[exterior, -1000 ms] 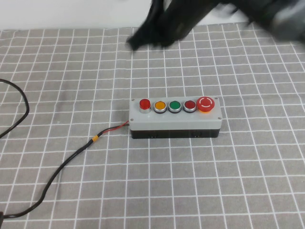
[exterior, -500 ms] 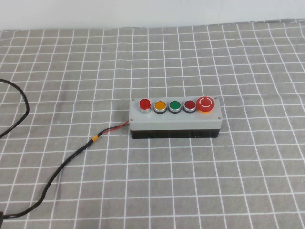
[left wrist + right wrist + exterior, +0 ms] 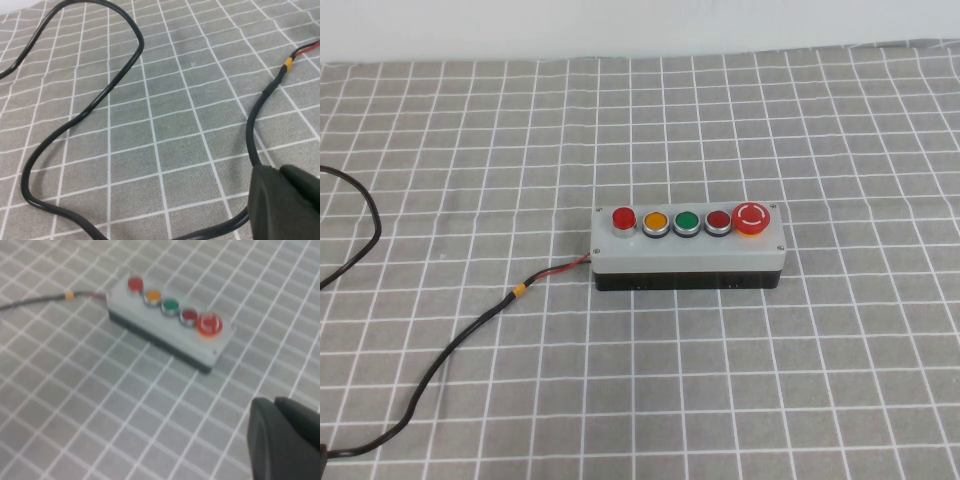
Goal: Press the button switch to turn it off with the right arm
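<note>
The button switch (image 3: 623,217) is a small bright-red button at the left end of a grey five-button box (image 3: 688,258) in the middle of the checked cloth. It also shows in the right wrist view (image 3: 135,283), far from my right gripper (image 3: 274,401), which hangs above the cloth with its fingers together and empty. My left gripper (image 3: 279,170) is shut and empty, low over the cloth beside the black cable (image 3: 100,100). Neither arm shows in the high view.
The box also carries orange (image 3: 655,221), green (image 3: 687,221) and dark red (image 3: 718,221) buttons and a large red mushroom button (image 3: 752,216). A black cable (image 3: 440,365) with an orange band (image 3: 519,291) runs from the box's left end toward the front left.
One second ago a dark, blurred arm crossed the top of the high view; it has left that view. The box and cable have not moved.
</note>
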